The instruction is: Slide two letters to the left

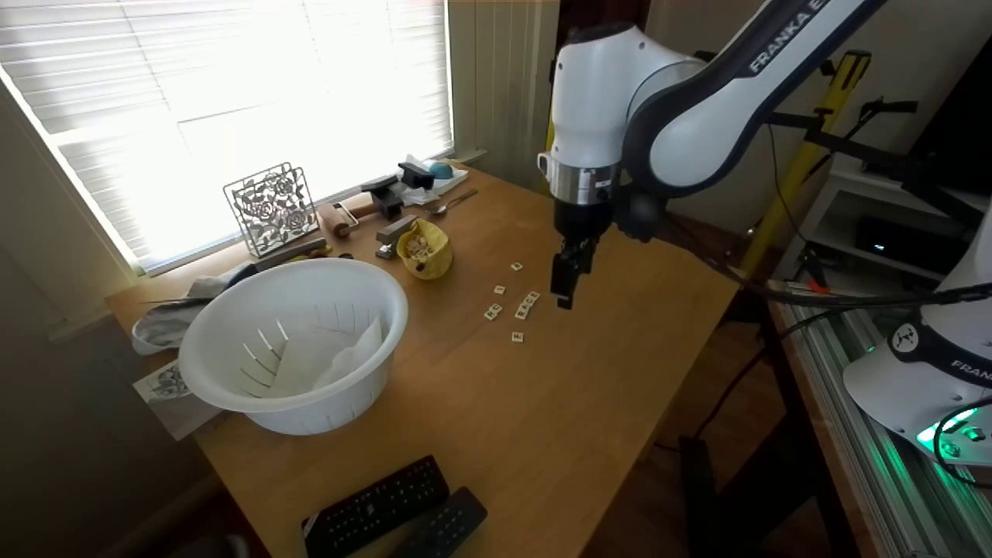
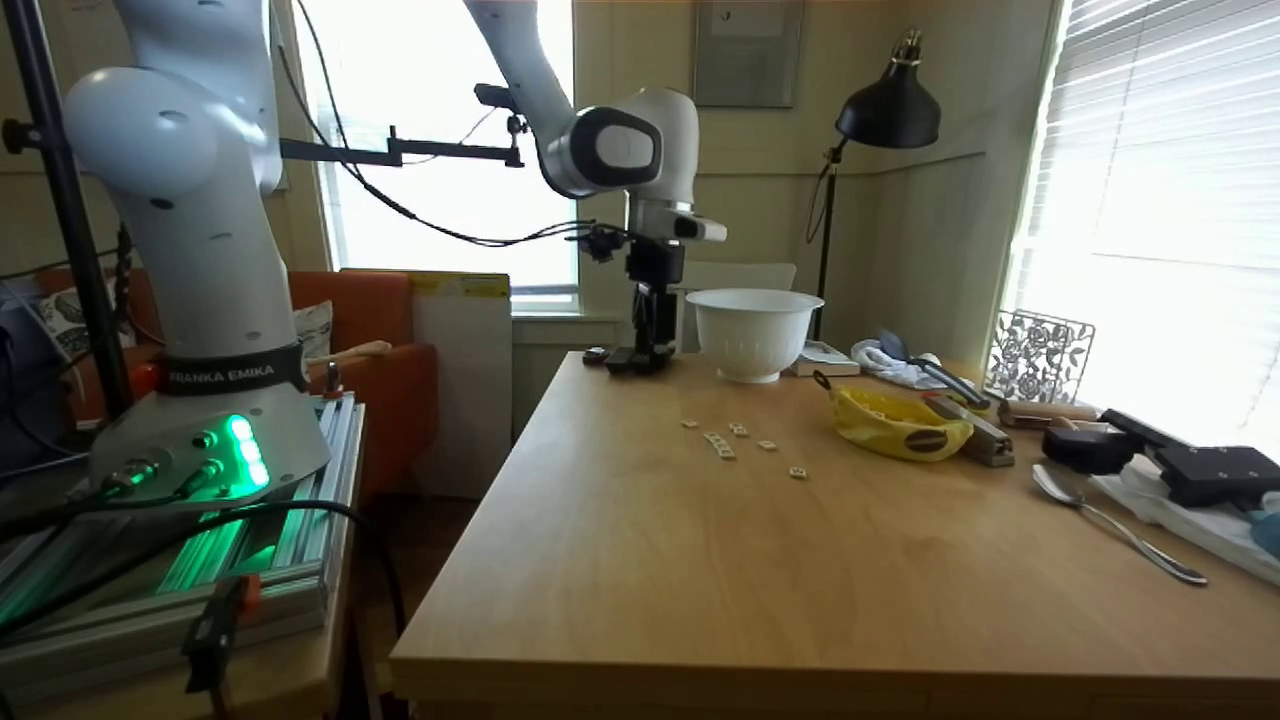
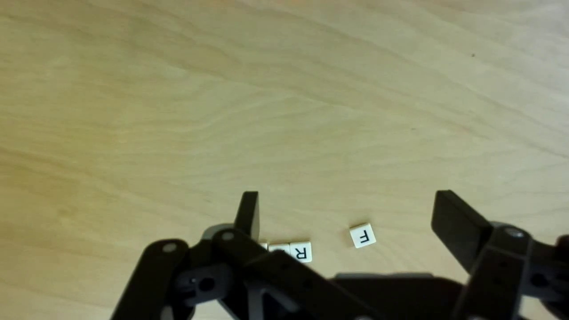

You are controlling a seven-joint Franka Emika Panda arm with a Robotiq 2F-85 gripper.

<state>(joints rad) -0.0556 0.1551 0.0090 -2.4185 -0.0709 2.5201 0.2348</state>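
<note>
The black two-fingered gripper [image 3: 347,196] gapes wide; in the wrist view, a small square whitish F tile [image 3: 362,235] and matching R tile [image 3: 301,252] show within its gap

Letters [image 1: 527,305]: on table [image 1: 496,418], in an exterior view right of bowl [image 1: 322,416]
Pouch [image 1: 439,254]: left of letters, beside stapler [image 1: 397,229]
Remotes [image 1: 378,505]: before bowl and letters

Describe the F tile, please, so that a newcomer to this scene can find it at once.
On the table, find the longest row of tiles. Past the R tile at one end lies the small, whitish F tile. Unlike the R tile, it sits alone and shows a black F.
</note>
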